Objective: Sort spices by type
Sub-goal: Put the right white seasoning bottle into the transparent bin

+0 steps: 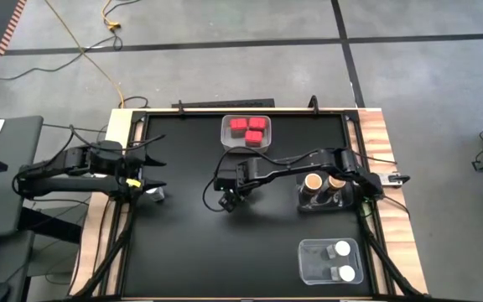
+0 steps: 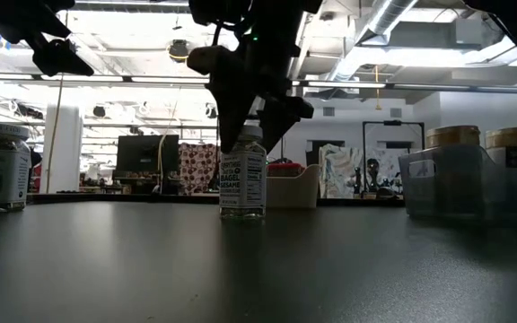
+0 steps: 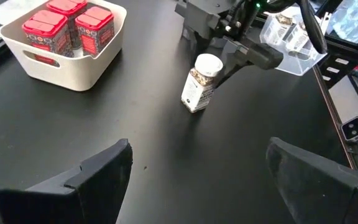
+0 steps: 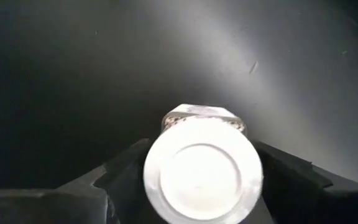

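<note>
A small jar with a white lid (image 3: 201,84) stands upright on its base near the middle of the black table (image 1: 183,252). My right gripper (image 4: 202,168) hangs over it, pointing steeply down, its fingers open around the lid. The same jar shows in the low view (image 2: 242,175). A second white-lidded jar (image 1: 159,195) stands on the table by my left gripper (image 1: 153,174), which waits open at the left edge and touches nothing. Three red boxes (image 3: 67,22) sit in the white bin (image 3: 61,68). My right gripper has the jar's white lid between its two fingers, which stand open on opposite sides of the lid's rim (image 4: 151,168). The fingers (image 4: 120,171) come from above, slanting steeply down. The jar stands upright with its base on the table.
A dark tray (image 1: 325,201) at the right holds two brown-lidded jars (image 1: 313,181). A clear plastic bin (image 1: 329,260) at the near right holds two white-lidded jars. The white bin (image 1: 247,132) stands at the far middle. Bare black table lies at the near left.
</note>
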`<action>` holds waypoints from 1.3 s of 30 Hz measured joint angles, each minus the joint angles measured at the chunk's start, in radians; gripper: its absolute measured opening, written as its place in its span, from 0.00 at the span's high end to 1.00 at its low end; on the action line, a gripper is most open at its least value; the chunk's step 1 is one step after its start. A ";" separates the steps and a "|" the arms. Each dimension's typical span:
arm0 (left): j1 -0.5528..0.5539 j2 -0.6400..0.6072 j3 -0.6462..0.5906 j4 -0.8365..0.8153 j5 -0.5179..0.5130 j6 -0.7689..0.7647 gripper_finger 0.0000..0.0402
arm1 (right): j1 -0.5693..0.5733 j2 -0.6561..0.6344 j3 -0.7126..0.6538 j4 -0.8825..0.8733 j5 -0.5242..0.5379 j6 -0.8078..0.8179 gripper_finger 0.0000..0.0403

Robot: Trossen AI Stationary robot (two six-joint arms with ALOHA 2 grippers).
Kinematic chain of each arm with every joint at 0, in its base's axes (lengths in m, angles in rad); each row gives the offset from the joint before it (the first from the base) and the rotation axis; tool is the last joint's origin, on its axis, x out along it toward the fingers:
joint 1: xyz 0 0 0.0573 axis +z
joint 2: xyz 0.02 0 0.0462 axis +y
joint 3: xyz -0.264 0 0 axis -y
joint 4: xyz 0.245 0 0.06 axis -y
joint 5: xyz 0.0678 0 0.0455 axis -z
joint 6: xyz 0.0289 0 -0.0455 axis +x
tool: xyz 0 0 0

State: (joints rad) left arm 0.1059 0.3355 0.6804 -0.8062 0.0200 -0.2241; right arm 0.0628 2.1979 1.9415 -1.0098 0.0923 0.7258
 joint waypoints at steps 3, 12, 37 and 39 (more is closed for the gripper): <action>0.000 0.000 0.000 0.000 0.000 0.000 0.11 | 0.000 0.000 0.000 0.000 -0.001 0.000 0.27; 0.000 0.000 0.000 0.000 0.000 0.000 0.11 | 0.000 0.000 0.000 0.000 -0.001 -0.001 0.27; 0.000 0.000 0.000 0.001 0.000 -0.008 0.12 | 0.000 -0.002 0.000 -0.017 -0.016 -0.050 0.45; 0.000 0.000 0.000 0.002 0.000 -0.008 0.12 | 0.002 -0.003 0.000 -0.018 -0.016 -0.075 0.45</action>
State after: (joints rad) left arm 0.1060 0.3355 0.6804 -0.8047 0.0200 -0.2316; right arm 0.0643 2.1951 1.9415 -1.0282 0.0765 0.6503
